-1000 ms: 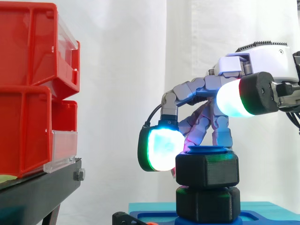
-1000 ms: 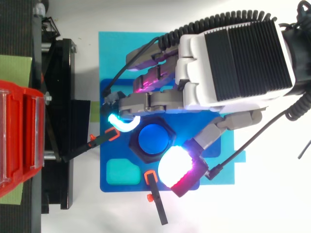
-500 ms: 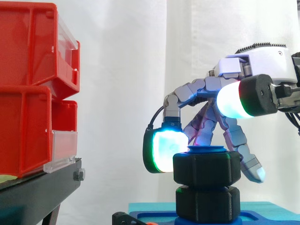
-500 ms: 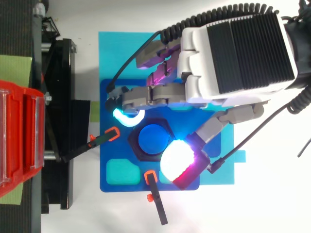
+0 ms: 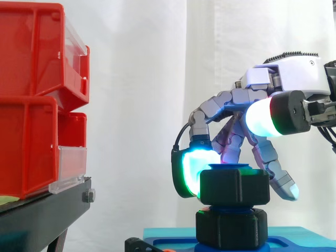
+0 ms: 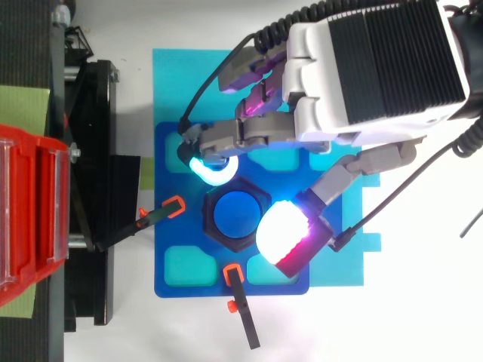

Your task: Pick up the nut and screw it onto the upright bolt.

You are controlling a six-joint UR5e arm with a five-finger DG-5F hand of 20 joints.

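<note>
Nearest to the side camera, a black clamp (image 6: 243, 313) with an orange tip lies across the front edge of the dark blue tray (image 6: 196, 289), which rests on a paler blue mat (image 6: 175, 79). A second orange-tipped clamp (image 6: 155, 216) comes in from the stand's side and ends just beside the nut. Next comes the hand (image 6: 377, 68), its thumb pad (image 5: 260, 116) foremost, glowing white with a red band. From the side the pad hangs higher than the nut, and from above it overlaps the nut's near right corner. Behind it, in the middle of the tray, the black six-sided nut (image 5: 233, 185) sits level on the upright blue bolt (image 6: 235, 213), whose flat top shows just above the nut. A sliver of blue thread shows under the nut, between it and a black six-sided base (image 5: 231, 229) at the bolt's foot. The hand is partly open round the nut: one curled finger sets its green-cyan fingertip (image 5: 190, 168) against the nut's far left side, and other fingers reach down past its far right side. Off to the left, well apart, red bins (image 5: 31, 105) are stacked on a black stand (image 5: 44, 212). Farthest back hangs a white curtain (image 5: 136, 79)
</note>
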